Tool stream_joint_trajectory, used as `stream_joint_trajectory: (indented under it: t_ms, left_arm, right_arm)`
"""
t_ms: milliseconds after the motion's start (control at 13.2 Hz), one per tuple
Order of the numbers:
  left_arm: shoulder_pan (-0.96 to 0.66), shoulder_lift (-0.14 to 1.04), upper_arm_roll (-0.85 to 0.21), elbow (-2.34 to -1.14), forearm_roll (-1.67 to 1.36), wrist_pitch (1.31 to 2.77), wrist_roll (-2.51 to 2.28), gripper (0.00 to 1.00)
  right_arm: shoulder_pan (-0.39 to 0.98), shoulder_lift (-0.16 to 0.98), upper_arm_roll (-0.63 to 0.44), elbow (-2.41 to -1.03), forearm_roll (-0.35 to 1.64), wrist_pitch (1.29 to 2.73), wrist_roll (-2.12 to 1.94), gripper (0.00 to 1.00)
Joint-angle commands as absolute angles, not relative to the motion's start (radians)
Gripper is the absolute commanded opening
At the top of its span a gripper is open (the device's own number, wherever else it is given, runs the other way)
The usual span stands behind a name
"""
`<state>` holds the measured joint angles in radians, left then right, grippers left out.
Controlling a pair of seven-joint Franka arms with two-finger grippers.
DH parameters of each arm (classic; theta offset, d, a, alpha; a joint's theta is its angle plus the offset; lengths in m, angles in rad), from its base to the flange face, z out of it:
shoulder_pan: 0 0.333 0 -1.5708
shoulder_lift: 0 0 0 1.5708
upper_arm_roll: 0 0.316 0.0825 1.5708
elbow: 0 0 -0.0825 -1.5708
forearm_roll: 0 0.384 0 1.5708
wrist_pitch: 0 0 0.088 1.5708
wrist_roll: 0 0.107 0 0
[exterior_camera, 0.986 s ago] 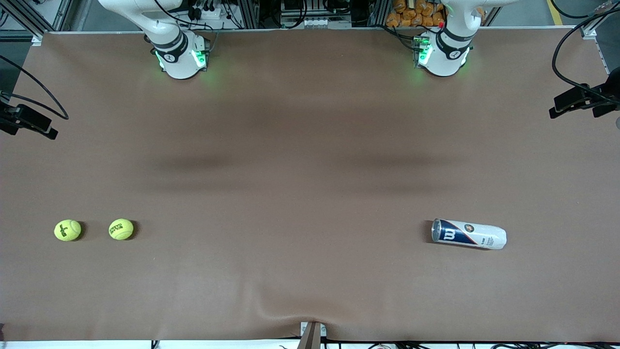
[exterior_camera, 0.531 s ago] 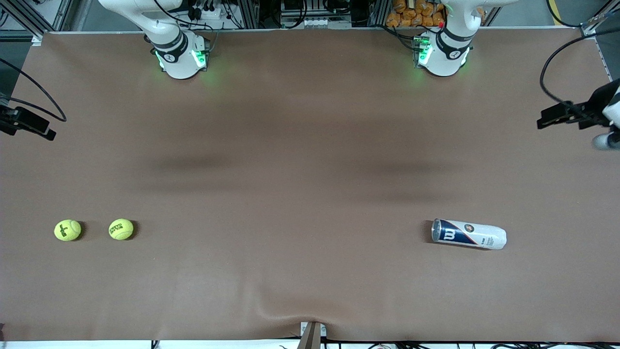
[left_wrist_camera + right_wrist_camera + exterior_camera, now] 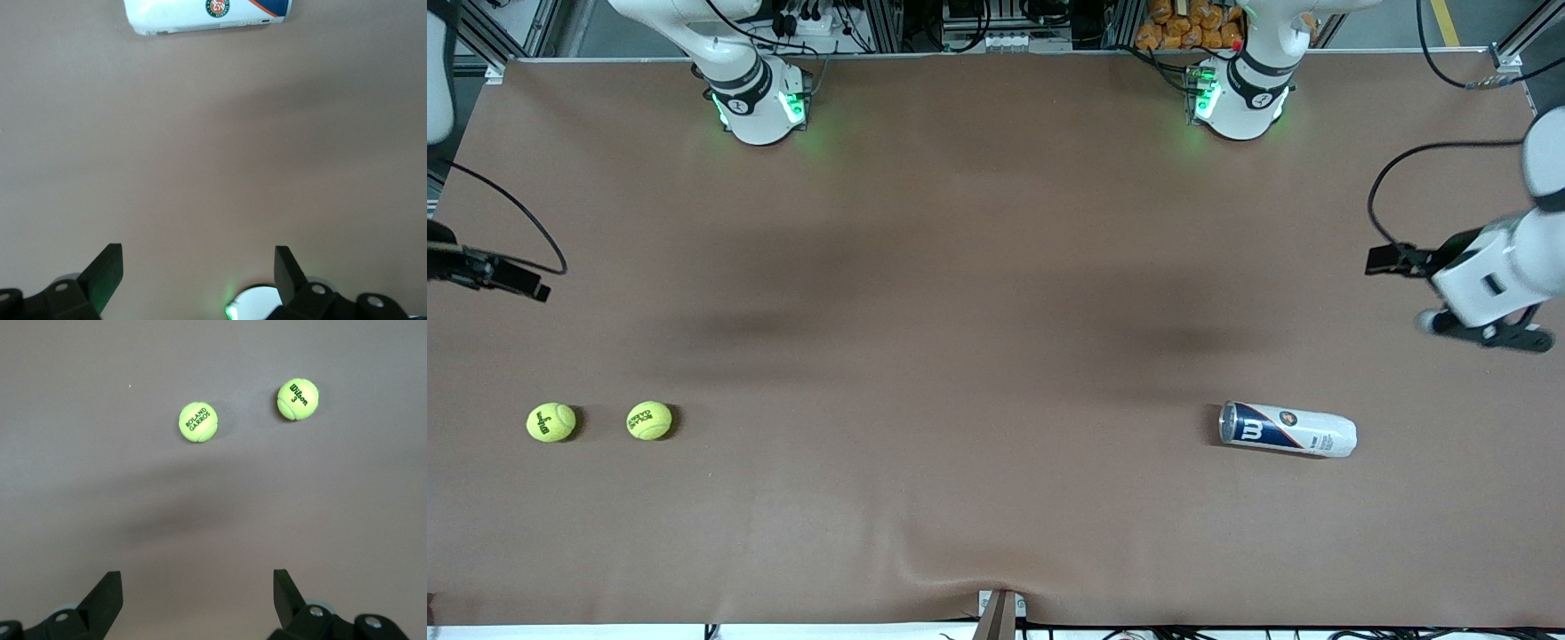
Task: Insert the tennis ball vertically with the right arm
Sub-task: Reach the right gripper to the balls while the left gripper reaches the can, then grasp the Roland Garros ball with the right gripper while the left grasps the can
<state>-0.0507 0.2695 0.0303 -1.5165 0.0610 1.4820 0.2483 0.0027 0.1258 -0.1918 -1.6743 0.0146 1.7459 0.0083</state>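
Two yellow-green tennis balls lie toward the right arm's end of the table, a Wilson ball (image 3: 551,422) and a Roland Garros ball (image 3: 649,420). Both show in the right wrist view, Wilson (image 3: 297,399) and Roland Garros (image 3: 198,421). A white and blue tennis ball can (image 3: 1288,429) lies on its side toward the left arm's end; its edge shows in the left wrist view (image 3: 210,13). My right gripper (image 3: 197,587) is open and empty, high over bare table short of the balls. My left gripper (image 3: 1489,336) is open and empty, above the table beside the can.
The brown mat (image 3: 996,293) covers the table and has a wrinkle at its near edge (image 3: 960,578). The arm bases (image 3: 760,107) (image 3: 1236,102) stand along the edge farthest from the front camera. A small clamp (image 3: 1000,613) sits at the near edge.
The left arm's hand has swung in over the table's end and come toward the can. The right arm's hand at the other end has shifted slightly toward the balls. Balls and can have not moved.
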Motion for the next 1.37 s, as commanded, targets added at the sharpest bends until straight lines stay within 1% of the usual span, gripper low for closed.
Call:
stream_joint_trajectory:
  t_ms: [0, 152, 455, 607, 758, 986, 1138, 1289]
  left_arm:
    - [-0.095, 0.337, 0.028, -1.474, 0.171, 1.537, 0.323, 1.0]
    - [-0.13, 0.382, 0.025, -1.476, 0.276, 1.597, 0.391, 1.0]
    - [-0.143, 0.483, 0.025, -1.48, 0.354, 1.712, 0.611, 1.0]
    - [-0.132, 0.534, 0.025, -1.48, 0.368, 1.784, 0.739, 1.0]
    - [-0.124, 0.592, 0.026, -1.482, 0.374, 1.863, 0.834, 1.0]
    - [-0.124, 0.67, 0.026, -1.479, 0.429, 1.985, 0.958, 1.0]
    - [-0.129, 0.704, 0.028, -1.479, 0.471, 2.046, 1.0, 1.0]
    - [-0.13, 0.722, 0.026, -1.482, 0.518, 2.081, 1.002, 1.0]
  right_arm:
    - [-0.006, 0.202, -0.184, -1.67, 0.003, 1.817, 0.006, 1.0]
    - [-0.023, 0.264, -0.184, -1.672, 0.006, 1.894, 0.006, 1.0]
    - [-0.031, 0.392, -0.183, -1.701, 0.015, 2.078, 0.009, 1.0]
    - [-0.029, 0.428, -0.179, -1.71, 0.028, 2.138, 0.018, 1.0]
    - [-0.031, 0.471, -0.179, -1.712, 0.102, 2.201, 0.008, 1.0]
    - [-0.025, 0.532, -0.176, -1.724, 0.112, 2.32, 0.009, 1.0]
    - [-0.02, 0.558, -0.176, -1.767, 0.127, 2.422, 0.009, 1.0]
    - [-0.012, 0.584, -0.175, -1.786, 0.132, 2.476, 0.009, 1.0]
